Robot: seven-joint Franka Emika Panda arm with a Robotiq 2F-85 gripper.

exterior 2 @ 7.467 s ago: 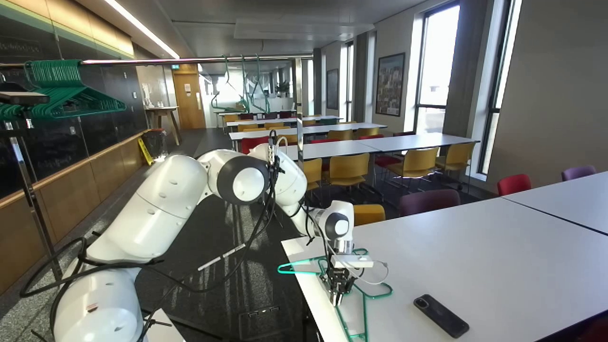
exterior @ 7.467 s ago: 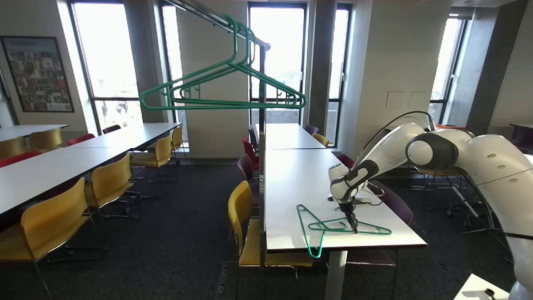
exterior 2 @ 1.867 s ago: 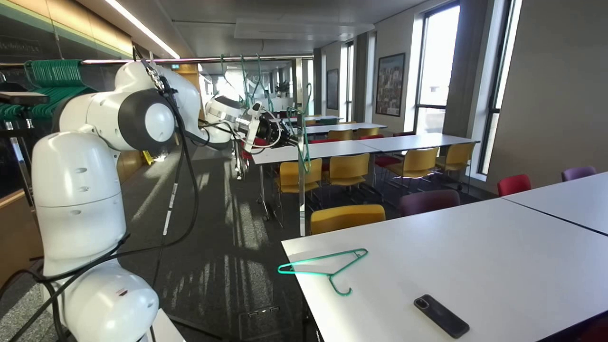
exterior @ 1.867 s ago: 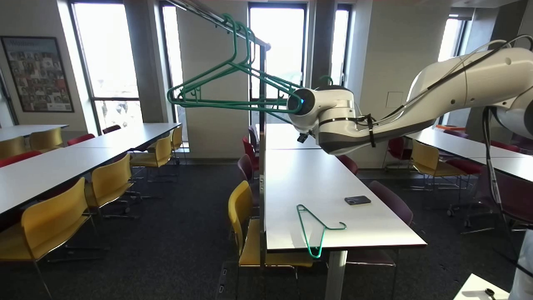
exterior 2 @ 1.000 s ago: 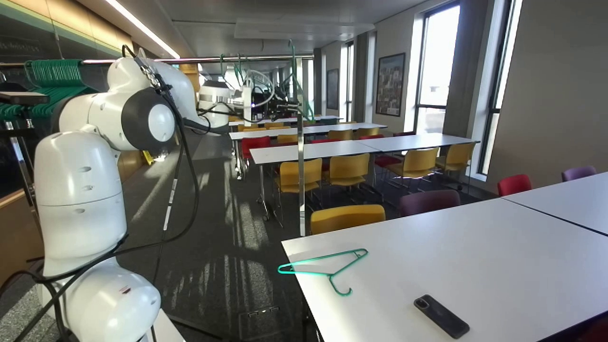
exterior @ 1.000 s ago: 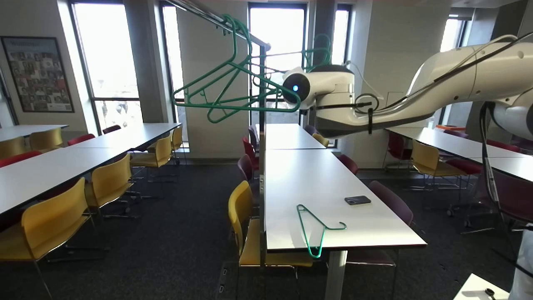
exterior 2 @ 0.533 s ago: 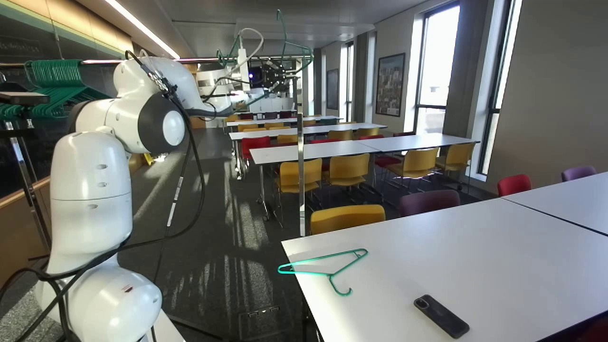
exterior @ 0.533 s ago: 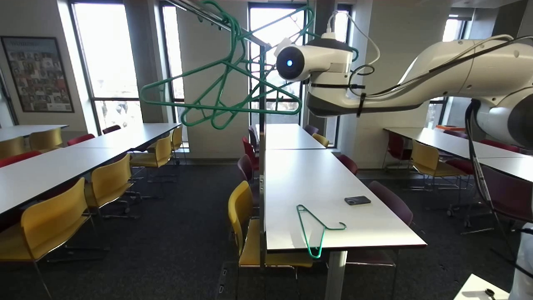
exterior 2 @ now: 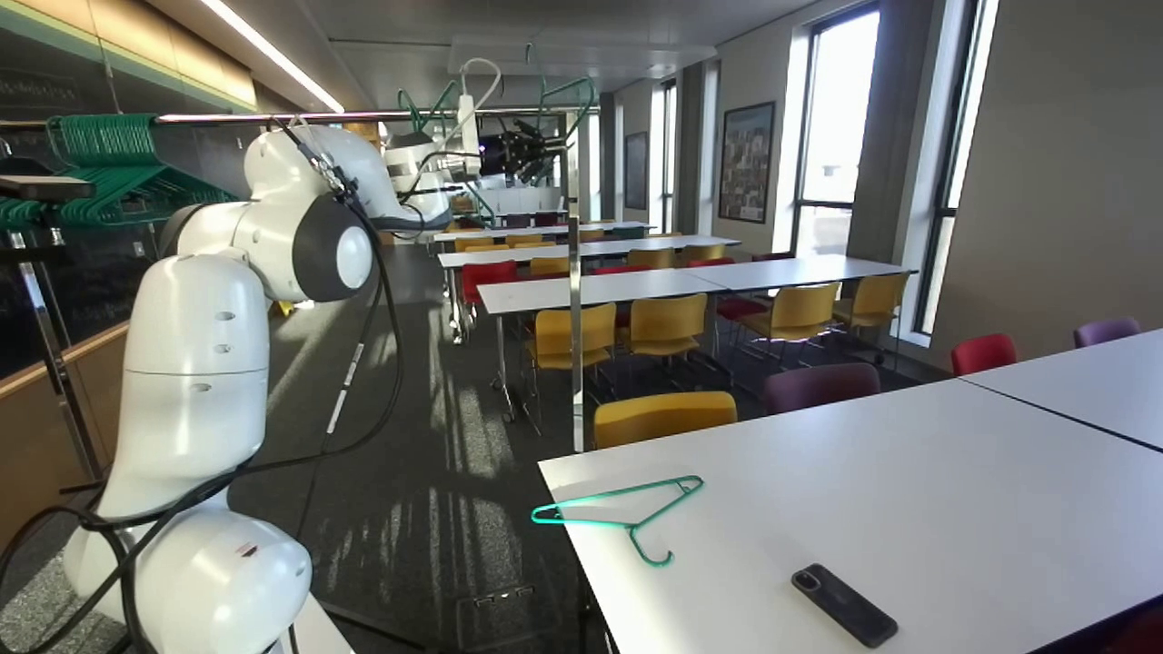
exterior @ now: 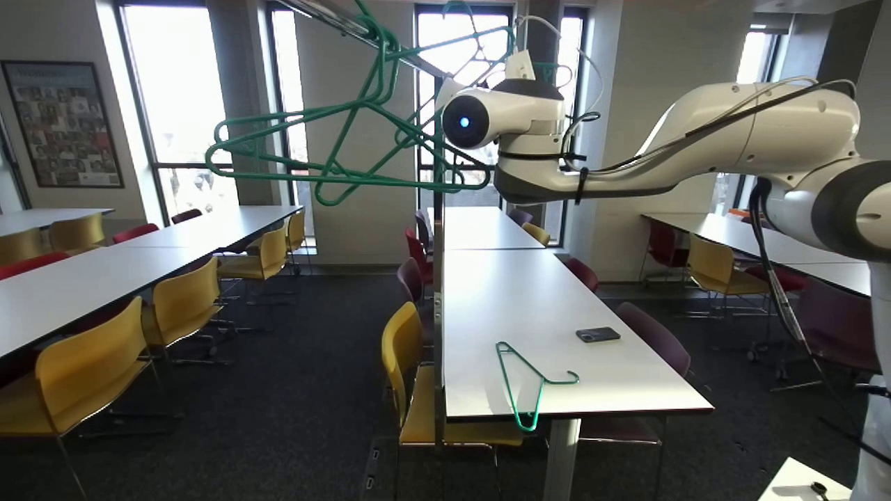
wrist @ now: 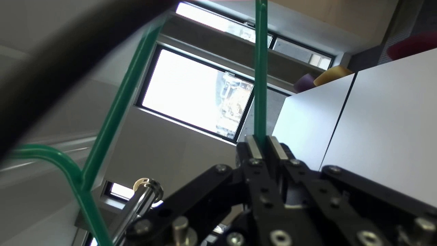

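Note:
My gripper (wrist: 263,145) is shut on a bar of a green plastic hanger (wrist: 261,78). In an exterior view the gripper (exterior 2: 552,145) is level with the end of the metal rail, and the held hanger (exterior 2: 592,91) reaches above it. My wrist (exterior: 501,125) hides the fingers in an exterior view. Several green hangers (exterior: 365,104) hang tangled and tilted on the rail (exterior: 327,15), close beside the wrist. More green bars (wrist: 116,106) cross the left of the wrist view; I cannot tell whose they are. The rail's end (wrist: 148,191) shows below them.
A white table (exterior: 501,292) stands below with a green hanger (exterior: 541,381) at its front edge and a dark phone (exterior: 598,335). A metal post (exterior 2: 576,354) holds up the rail. More hangers (exterior 2: 109,173) crowd the rail's far end. Chairs (exterior: 400,355) line the tables.
The gripper has risen from the table to the rail with one of two hangers. Lately the held hanger's hook has dropped slightly, and the hangers on the rail have been pushed askew.

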